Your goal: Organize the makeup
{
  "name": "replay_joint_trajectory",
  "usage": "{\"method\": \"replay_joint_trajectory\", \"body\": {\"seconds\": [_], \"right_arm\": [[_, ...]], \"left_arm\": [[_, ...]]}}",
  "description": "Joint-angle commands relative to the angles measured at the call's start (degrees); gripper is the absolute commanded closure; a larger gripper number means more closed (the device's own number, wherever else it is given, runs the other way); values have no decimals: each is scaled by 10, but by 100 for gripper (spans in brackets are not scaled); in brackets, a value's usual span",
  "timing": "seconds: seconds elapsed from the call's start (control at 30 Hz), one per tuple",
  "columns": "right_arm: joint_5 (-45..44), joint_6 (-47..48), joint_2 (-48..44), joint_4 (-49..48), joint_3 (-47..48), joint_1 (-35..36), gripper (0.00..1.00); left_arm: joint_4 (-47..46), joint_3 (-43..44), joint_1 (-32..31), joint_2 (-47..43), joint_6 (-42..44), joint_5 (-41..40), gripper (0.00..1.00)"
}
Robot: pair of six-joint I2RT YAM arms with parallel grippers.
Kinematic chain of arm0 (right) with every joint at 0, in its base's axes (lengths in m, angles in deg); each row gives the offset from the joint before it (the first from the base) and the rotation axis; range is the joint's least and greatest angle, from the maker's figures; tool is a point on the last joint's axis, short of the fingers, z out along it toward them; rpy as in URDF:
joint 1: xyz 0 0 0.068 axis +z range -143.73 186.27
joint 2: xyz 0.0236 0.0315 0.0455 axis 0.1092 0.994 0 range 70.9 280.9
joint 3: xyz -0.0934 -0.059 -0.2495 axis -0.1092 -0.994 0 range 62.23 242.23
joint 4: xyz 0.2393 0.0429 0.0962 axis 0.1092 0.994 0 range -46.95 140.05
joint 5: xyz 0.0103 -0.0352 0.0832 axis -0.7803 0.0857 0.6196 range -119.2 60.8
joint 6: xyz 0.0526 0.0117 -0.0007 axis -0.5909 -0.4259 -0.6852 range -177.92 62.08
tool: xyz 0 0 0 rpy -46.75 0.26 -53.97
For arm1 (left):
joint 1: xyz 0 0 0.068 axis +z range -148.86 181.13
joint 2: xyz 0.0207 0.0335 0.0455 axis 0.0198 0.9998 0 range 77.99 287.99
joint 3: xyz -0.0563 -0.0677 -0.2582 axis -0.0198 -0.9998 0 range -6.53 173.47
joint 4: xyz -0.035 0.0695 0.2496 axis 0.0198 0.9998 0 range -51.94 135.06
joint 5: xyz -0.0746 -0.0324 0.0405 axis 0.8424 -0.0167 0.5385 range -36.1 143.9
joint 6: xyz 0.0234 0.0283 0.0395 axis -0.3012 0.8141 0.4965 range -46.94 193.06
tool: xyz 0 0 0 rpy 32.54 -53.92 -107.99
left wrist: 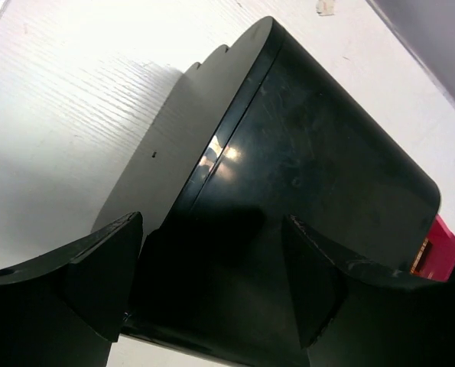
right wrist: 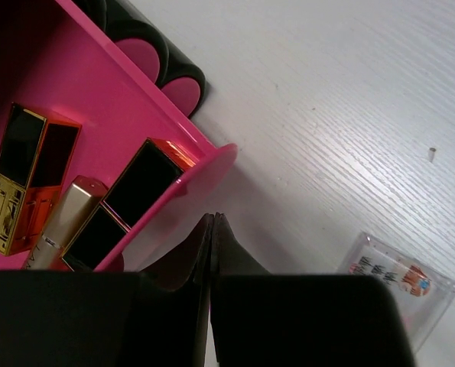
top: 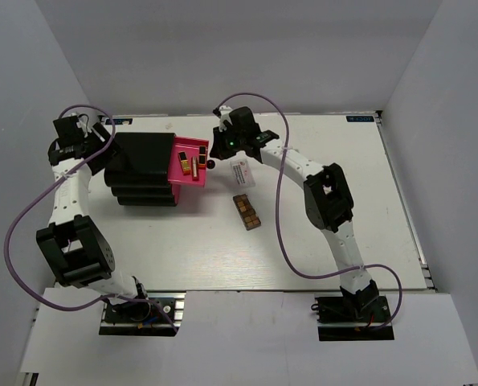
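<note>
Here, right gripper (right wrist: pixel 212 229) pinched by pink tray (right wrist: pixel 204 160), left gripper (left wrist: pixel 212 237) straddling case (left wrist: pixel 326 145).

Your overhead view is lit evenly from above: the white tabletop (top: pixel 319 241) reads bright, with only soft shadow beside the black case (top: pixel 142 173). In your left wrist view the tabletop washes out toward the upper left, a small glare spot sits on the glossy case, and the left tool (left wrist: pixel 212 267) is dark and soft. In your right wrist view the right tool (right wrist: pixel 212 229) is a blurred black mass, with shadow under the pink tray (right wrist: pixel 97 84)
</note>
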Motion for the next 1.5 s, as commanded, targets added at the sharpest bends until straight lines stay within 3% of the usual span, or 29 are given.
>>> {"method": "replay_joint_trajectory", "body": {"seconds": [0.0,0.8,0.97,1.13,1.47], "right_arm": [[13,-5,10,-13,41,8,100],[62,15,66,-51,126,76,100],[65,21,72,-61,133,85,92],[68,42,74,-68,138,88,74],[68,86,72,-74,149,98,55]], "left_arm": [[-14,-6,6,-12,1,62,17],[-31,-53,6,1,14,119,17],[-33,-56,6,0,13,122,17],[-33,-57,6,1,12,124,17],[-33,-59,6,2,8,121,16]]}}
